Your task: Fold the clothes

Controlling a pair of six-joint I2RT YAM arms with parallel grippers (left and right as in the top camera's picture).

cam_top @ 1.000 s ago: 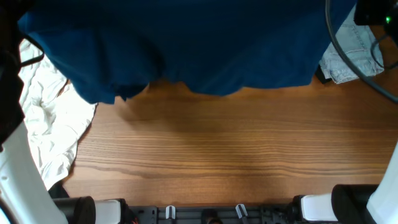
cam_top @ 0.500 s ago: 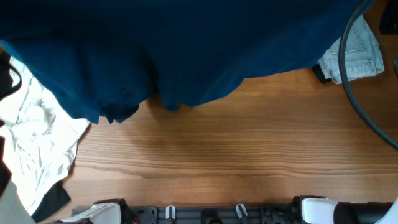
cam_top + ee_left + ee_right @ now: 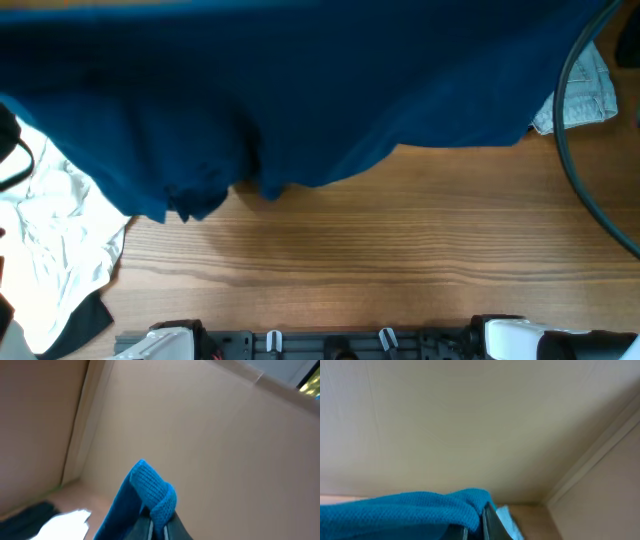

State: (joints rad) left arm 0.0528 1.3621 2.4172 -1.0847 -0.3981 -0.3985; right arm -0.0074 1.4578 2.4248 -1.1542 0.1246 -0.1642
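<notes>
Pinching blue T-shirt [image 3: 147, 487] with left fingers [image 3: 176, 532] and right fingers [image 3: 490, 527], both clamped shut on bunched fabric. Stretched wide between them, above bench [image 3: 380, 260].

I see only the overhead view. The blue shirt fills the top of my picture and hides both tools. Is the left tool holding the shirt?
Observer: Yes. In the left wrist view the left tool is shut on a bunched bit of the shirt.
Operator: And the right one?
Observer: The right tool is shut on the shirt too; a fold rises above its fingers.
Operator: Which part does the left one hold?
Observer: A thick, ribbed, rolled edge. Whether it is collar or hem, I cannot tell.
</notes>
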